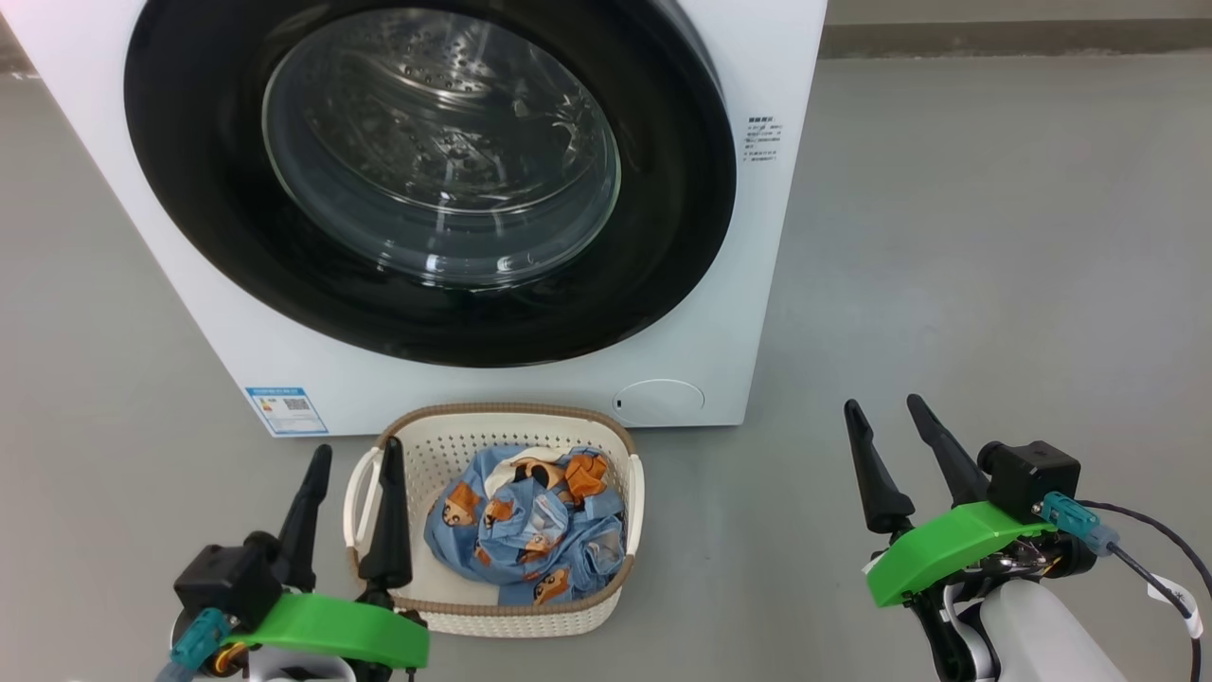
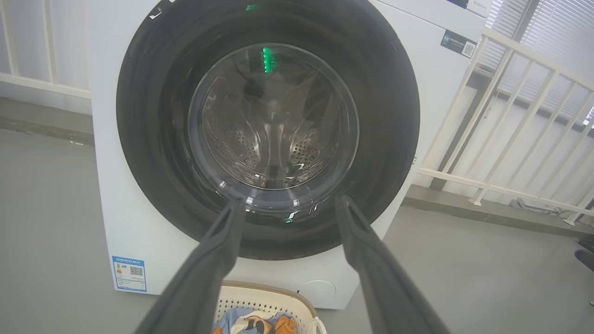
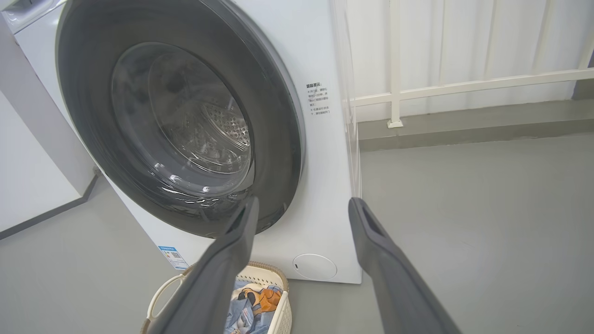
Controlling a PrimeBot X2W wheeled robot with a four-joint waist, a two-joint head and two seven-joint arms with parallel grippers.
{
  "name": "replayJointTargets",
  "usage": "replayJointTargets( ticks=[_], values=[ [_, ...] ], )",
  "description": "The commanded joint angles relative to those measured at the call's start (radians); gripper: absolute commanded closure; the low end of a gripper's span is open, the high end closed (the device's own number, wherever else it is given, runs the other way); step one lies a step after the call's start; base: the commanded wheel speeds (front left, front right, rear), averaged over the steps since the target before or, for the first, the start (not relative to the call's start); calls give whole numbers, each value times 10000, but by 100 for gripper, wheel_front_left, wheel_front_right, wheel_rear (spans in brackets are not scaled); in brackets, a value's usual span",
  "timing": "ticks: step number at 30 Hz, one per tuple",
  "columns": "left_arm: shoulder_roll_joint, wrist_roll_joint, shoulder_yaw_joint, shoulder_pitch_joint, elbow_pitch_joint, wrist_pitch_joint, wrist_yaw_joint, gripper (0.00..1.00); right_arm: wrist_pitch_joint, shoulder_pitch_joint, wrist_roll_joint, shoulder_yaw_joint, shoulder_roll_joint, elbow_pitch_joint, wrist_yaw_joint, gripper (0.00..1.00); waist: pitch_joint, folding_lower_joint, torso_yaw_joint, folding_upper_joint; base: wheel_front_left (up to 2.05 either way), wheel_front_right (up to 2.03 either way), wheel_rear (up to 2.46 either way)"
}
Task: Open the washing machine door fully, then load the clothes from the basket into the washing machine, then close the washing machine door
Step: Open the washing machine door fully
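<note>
Standing on a grey floor (image 1: 994, 237), one white washing machine (image 1: 743, 313) has its round black washing machine door (image 1: 189, 218) shut. Just in front of it sits one cream basket (image 1: 454, 445), and in it lie the bundled blue clothes (image 1: 530, 530). A white railing (image 3: 464, 86) runs beside the machine. The left end effector (image 1: 358, 447) and the right end effector (image 1: 885, 403) hover low, each with its two fingers apart and holding nothing.
</note>
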Motion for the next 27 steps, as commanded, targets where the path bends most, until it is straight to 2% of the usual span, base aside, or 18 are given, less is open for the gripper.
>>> replayJointTargets(
  ticks=[1,18,19,21,23,25,27],
  values=[
    [151,1,355,-427,-262,-105,7,0,-124,-449,2,150,36,-212,46,0,67,0,7,0,0,0,0],
    [101,80,475,-717,-616,-105,-36,0,-124,-1090,193,-424,-126,-497,46,0,961,0,218,0,0,0,0],
    [97,89,476,-735,-629,-105,-42,0,-124,-1169,300,-459,-145,-511,46,10,1018,0,241,0,0,0,0],
    [90,101,484,-776,-640,-105,-53,0,-124,-1339,439,-501,-248,-516,46,51,1137,0,289,0,0,0,0],
    [82,109,487,-828,-654,-105,-71,0,-124,-1523,621,-543,-353,-517,46,73,1256,0,343,0,0,0,0],
    [76,118,496,-881,-672,-105,-89,0,-124,-1723,768,-559,-499,-494,46,100,1376,0,400,0,0,0,0],
    [69,133,497,-937,-693,-105,-109,0,-124,-1936,928,-587,-639,-487,46,100,1507,0,458,0,0,0,0]
  ],
)
